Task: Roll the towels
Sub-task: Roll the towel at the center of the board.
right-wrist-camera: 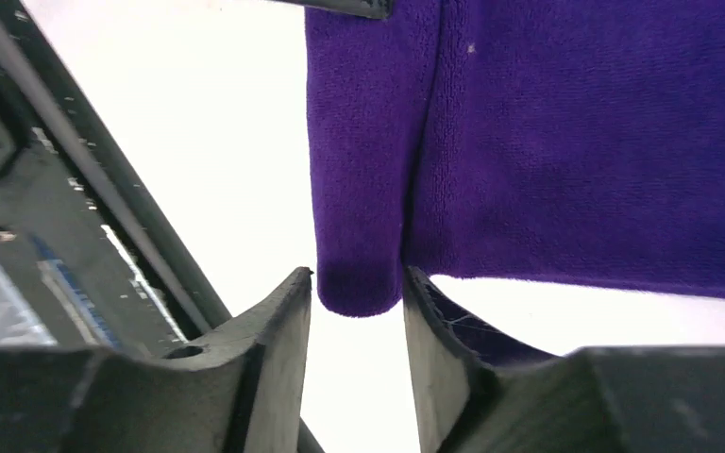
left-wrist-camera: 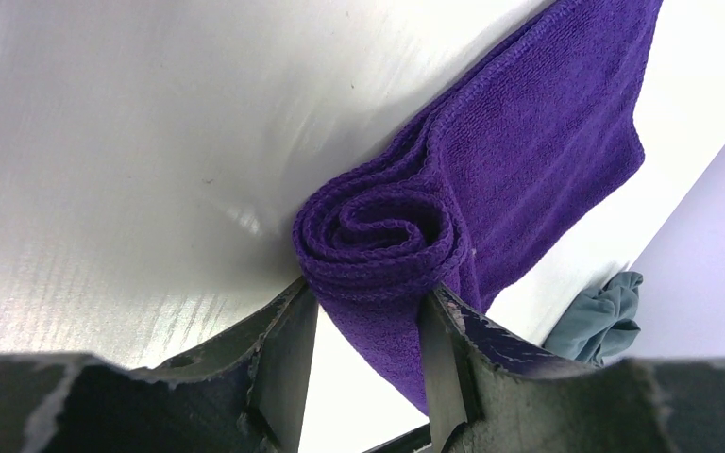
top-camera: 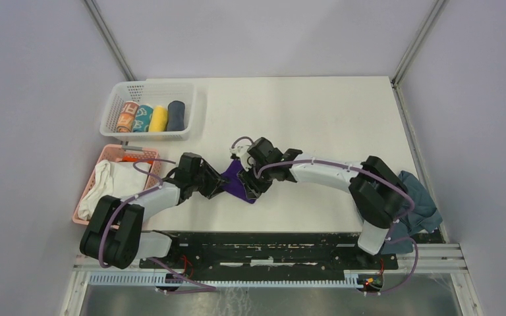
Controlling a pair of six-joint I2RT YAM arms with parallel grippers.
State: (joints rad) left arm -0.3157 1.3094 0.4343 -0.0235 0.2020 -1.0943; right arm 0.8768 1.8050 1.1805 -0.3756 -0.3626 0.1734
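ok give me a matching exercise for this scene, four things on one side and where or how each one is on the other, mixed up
Things
1. purple towel
2. grey towel
3. white basket
4. pink basket

Places and states
A. holds a white cloth
B. crumpled at the right edge of the table
C. partly rolled, lying mid-table
D. holds four rolled towels in a row

Pairs: 1-C, 2-B, 3-D, 4-A
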